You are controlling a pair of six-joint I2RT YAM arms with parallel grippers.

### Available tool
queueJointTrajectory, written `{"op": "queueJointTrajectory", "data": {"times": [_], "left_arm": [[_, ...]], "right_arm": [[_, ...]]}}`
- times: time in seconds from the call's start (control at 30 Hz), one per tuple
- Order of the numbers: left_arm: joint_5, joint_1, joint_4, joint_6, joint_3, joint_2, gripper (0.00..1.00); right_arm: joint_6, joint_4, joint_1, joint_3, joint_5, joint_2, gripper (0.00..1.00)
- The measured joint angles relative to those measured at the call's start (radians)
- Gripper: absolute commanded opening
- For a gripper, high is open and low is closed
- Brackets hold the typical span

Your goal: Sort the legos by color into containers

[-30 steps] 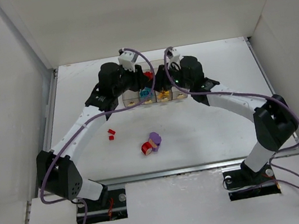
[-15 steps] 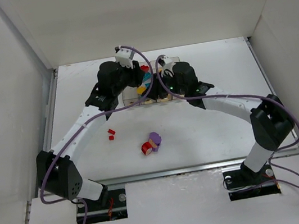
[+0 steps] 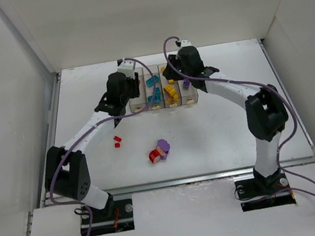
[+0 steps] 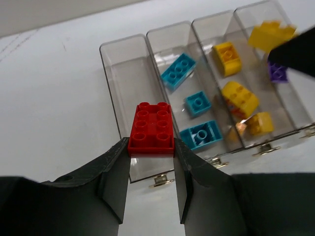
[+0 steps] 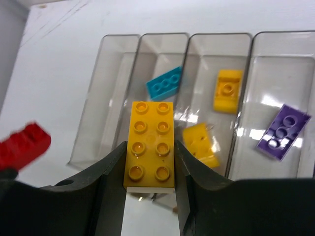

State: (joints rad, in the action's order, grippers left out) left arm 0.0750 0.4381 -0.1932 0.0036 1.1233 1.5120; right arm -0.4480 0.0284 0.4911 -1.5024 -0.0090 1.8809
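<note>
My left gripper (image 4: 150, 150) is shut on a red lego (image 4: 150, 129) and holds it above the near end of the empty leftmost bin (image 4: 123, 81) of the containers. The second bin holds teal legos (image 4: 178, 70), the third yellow legos (image 4: 239, 97), the fourth a purple lego (image 4: 277, 72). My right gripper (image 5: 149, 164) is shut on a long yellow lego (image 5: 149, 145), held above the containers (image 5: 106, 88) near the second and third bins. The red lego also shows at the left of the right wrist view (image 5: 22, 145).
On the table in front of the containers (image 3: 138, 100) lie two small red bricks (image 3: 117, 140) and a red-and-purple clump (image 3: 160, 151). White walls close in the table at the left, back and right.
Both arms have shifted over the containers. The left wrist moved left toward the leftmost bin. The right wrist swung toward the bins' far end, uncovering the bricks inside.
</note>
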Motion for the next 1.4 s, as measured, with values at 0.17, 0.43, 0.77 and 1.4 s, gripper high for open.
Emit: {"op": "queueJointTrajectory", "data": {"times": [0.17,0.43,0.77,1.4], "left_arm": [[0.04,-0.004,-0.068,0.048,-0.077,0.092,0.0],[0.039,-0.037,-0.17,0.081,-0.088,0.154,0.0],[0.021,-0.045,-0.172,0.093,-0.087,0.21,0.41],[0.002,-0.045,-0.074,0.085,-0.035,0.214,0.8]], "right_arm": [[0.004,0.057,-0.042,-0.158,0.047,0.163,0.13],[0.018,0.137,-0.065,-0.236,0.05,0.287,0.45],[0.035,0.168,-0.065,-0.282,0.027,0.289,0.77],[0.087,0.206,-0.065,-0.296,-0.001,0.161,0.77]]}}
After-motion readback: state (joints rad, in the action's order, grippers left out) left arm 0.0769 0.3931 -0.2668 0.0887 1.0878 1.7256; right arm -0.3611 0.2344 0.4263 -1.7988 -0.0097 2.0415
